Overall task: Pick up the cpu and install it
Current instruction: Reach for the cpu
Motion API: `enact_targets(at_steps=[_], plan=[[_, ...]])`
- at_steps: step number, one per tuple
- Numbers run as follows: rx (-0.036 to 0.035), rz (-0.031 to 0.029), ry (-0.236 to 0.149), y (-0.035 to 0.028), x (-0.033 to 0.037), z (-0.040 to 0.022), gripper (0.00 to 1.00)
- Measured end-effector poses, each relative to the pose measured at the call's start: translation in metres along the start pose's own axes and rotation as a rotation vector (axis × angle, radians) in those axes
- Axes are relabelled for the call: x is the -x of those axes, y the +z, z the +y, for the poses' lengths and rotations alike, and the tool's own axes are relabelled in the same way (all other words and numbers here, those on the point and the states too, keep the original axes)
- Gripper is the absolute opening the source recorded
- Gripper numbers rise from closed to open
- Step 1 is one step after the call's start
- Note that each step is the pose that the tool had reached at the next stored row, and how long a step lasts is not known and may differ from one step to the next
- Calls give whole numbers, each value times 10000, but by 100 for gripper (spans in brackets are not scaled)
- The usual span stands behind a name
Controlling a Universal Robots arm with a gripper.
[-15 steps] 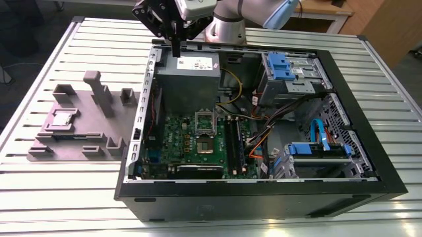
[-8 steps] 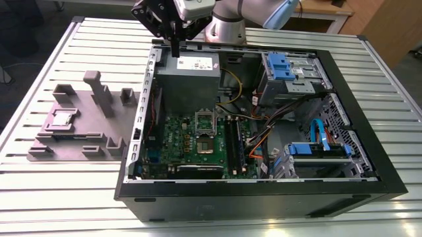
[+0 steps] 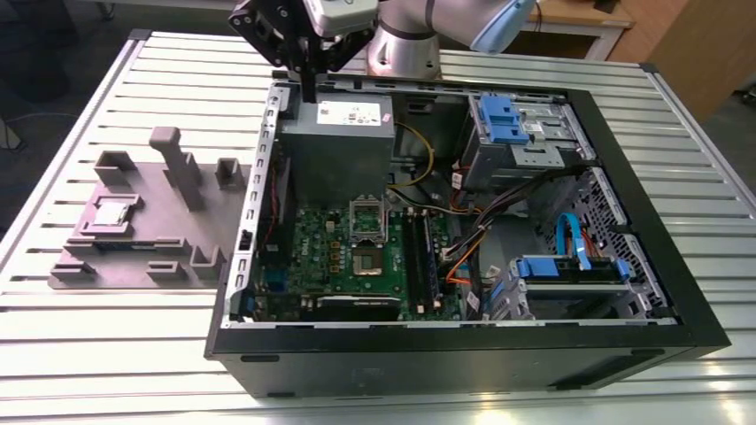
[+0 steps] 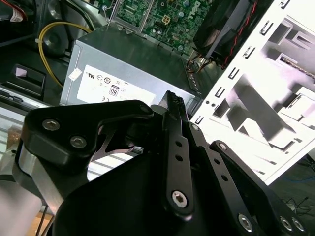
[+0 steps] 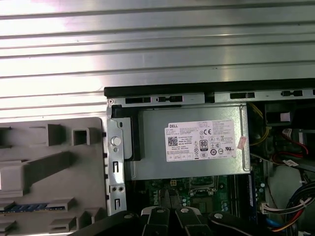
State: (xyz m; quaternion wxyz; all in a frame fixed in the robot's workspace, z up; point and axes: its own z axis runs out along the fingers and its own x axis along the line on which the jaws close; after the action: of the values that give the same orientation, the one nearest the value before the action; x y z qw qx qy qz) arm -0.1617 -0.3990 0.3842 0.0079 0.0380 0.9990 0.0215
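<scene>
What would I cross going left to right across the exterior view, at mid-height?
Small silver square cpu → green motherboard → blue plastic drive bracket

I'm looking straight down on the power supply (image 5: pixel 189 142) (grey box, white label), which sits in a corner of the open computer case (image 5: pixel 162 91). Taking the green motherboard (image 5: pixel 197 191) as its six o'clock, the slatted metal table (image 5: pixel 147 44) lies at twelve. The grey fixture tray (image 5: pixel 49 162) is at nine, outside the case wall, and loose cables (image 5: pixel 285 147) are at three. The black gripper (image 5: pixel 170 216) hangs above the power supply.
</scene>
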Motion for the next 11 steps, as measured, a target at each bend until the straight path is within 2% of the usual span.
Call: enact_targets(at_steps=[11], plan=[[-1, 0, 0, -1, -79, -5, 11]])
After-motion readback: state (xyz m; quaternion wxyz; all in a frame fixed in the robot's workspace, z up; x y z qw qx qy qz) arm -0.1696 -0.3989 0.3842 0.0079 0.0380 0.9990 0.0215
